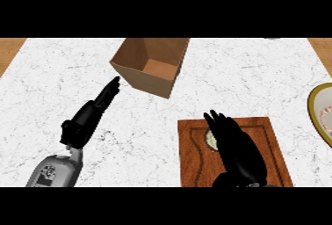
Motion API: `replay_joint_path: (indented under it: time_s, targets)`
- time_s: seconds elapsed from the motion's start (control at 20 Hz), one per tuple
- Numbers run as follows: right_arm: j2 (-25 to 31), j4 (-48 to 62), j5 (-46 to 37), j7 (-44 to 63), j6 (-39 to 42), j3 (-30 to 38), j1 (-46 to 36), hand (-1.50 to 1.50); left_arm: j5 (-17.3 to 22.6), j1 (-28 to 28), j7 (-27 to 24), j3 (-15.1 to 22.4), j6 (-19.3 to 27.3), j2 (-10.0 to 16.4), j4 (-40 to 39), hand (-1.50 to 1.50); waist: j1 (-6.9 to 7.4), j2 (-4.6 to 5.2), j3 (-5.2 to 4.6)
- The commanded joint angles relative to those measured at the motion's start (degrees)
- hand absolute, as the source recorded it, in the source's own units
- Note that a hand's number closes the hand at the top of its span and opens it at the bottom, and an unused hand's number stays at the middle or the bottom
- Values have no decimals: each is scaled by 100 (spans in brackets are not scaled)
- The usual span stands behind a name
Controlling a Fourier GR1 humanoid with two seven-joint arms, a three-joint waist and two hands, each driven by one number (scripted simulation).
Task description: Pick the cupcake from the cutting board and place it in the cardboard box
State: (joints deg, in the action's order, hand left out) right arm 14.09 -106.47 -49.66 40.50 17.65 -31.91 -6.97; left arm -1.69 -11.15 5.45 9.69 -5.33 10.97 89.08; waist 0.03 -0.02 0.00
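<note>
The cupcake (210, 140) sits on the board (194, 169) at lower right, mostly hidden under the right hand (236, 149), whose fingers stretch straight over it, not curled round it. The left hand (91, 115), centre left, is also straight-fingered, pointing toward the box (139, 74) at upper centre. Nothing is grasped yet; lifting, carrying and placing all remain.
</note>
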Motion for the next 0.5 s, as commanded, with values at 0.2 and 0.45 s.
replay_joint_path:
  time_s: [0.2, 0.45]
  targets:
    - [-424, 299, -457, -60, 53, -185, 353, -150, -256, -188, 289, -123, 38, -313, 34, 0, -12, -1, 0]
    - [-517, 781, -504, -529, 124, 228, 185, -150, -410, -106, 76, -152, -150, -412, -91, 0, -8, 1, 0]
